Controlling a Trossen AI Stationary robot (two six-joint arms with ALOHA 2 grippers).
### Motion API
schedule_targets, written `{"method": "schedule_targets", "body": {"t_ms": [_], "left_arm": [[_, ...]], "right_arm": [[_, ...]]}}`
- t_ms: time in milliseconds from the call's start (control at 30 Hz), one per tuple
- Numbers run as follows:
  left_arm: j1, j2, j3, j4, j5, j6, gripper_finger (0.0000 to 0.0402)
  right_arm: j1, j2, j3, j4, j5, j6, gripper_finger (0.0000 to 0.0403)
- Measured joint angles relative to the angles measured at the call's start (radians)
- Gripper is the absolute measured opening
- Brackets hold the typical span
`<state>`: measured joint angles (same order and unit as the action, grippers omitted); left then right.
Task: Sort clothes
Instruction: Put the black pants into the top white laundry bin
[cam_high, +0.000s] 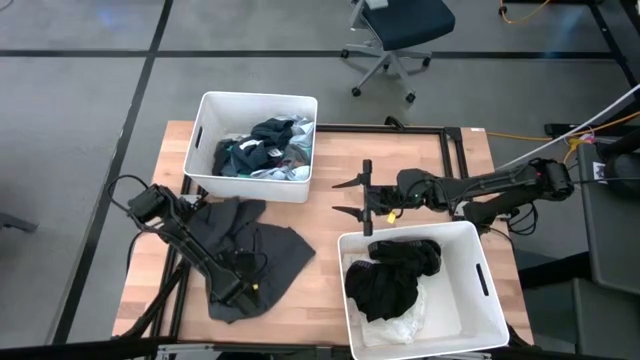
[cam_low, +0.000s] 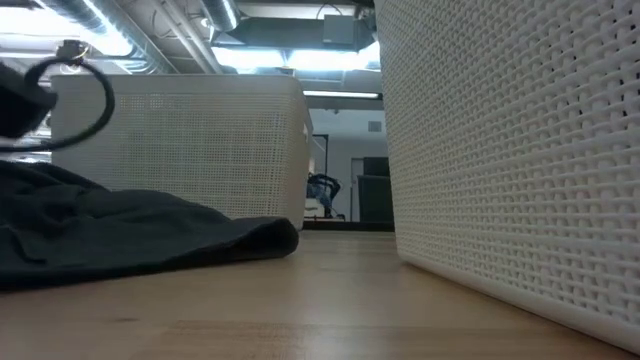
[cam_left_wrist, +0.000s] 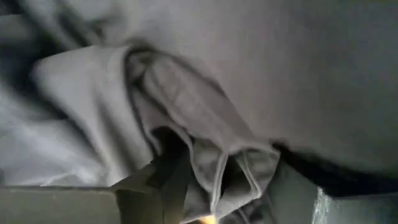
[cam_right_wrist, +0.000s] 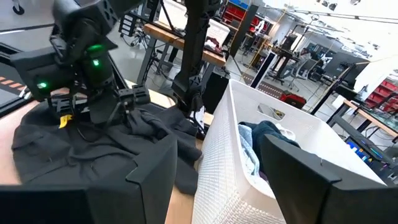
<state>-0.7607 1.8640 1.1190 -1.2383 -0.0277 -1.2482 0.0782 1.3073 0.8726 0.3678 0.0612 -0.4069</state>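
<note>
While my left gripper (cam_high: 243, 290) is part open around a fold of the dark grey garment (cam_high: 250, 250), my right gripper (cam_high: 352, 196) is hovering released between both bins.

You see a dark grey garment (cam_high: 255, 250), black clothes (cam_high: 392, 275) in one white bin (cam_high: 490, 300), and teal ones (cam_high: 262, 145).

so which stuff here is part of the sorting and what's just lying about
Part of the job:
- dark grey garment on the table, left tool down on it
- mixed clothes in the far bin
- black clothes in the near bin
- right tool, open over the table

Just about:
- office chair
</note>
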Motion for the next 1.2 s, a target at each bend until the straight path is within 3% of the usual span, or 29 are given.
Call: {"method": "schedule_targets", "body": {"t_ms": [300,533,633,700,900,1200], "left_arm": [[0.023,-0.016,-0.121,0.15,-0.003,0.058,0.0166],[0.022,-0.016,-0.127,0.195,-0.056,0.117,0.0077],[0.022,-0.016,-0.129,0.21,-0.122,0.135,0.0026],[0.02,-0.016,-0.13,0.218,-0.183,0.132,0.0013],[0.013,-0.083,-0.11,0.313,-0.333,0.13,0.0011],[0.008,-0.304,-0.094,0.382,-0.558,0.181,0.0006]], "right_arm": [[0.0,0.0,0.0,-0.002,-0.001,-0.013,0.0233],[0.0,0.0,0.0,-0.003,-0.001,-0.018,0.0233],[0.0,0.0,0.0,-0.003,-0.001,-0.018,0.0233],[0.0,0.0,0.0,-0.003,-0.001,-0.018,0.0233],[0.0,0.0,0.0,-0.003,-0.001,-0.018,0.0233],[0.0,0.0,0.0,-0.003,-0.001,-0.018,0.0233]]}}
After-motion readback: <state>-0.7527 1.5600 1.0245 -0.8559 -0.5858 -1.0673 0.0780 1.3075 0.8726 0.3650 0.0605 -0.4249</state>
